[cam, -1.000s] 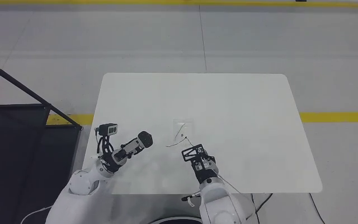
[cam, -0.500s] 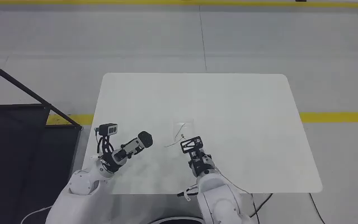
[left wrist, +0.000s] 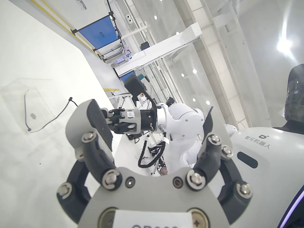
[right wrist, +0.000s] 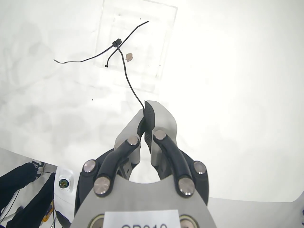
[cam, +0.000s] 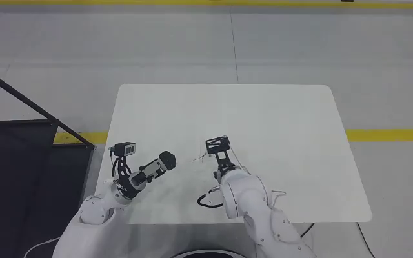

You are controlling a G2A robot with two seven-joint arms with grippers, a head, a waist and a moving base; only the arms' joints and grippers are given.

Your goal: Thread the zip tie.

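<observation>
R gripper [right wrist: 144, 106] clamped shut on end of zip tie [right wrist: 127, 77], just off edge of clear plate [right wrist: 166, 36]. Tie runs onto plate, meets 2nd tie [right wrist: 78, 60] at a head; can't tell whose head. 2nd tie's tail runs off plate's side. L gripper [left wrist: 152, 116] wide open, over table [cam: 290, 129], well apart from plate.
</observation>
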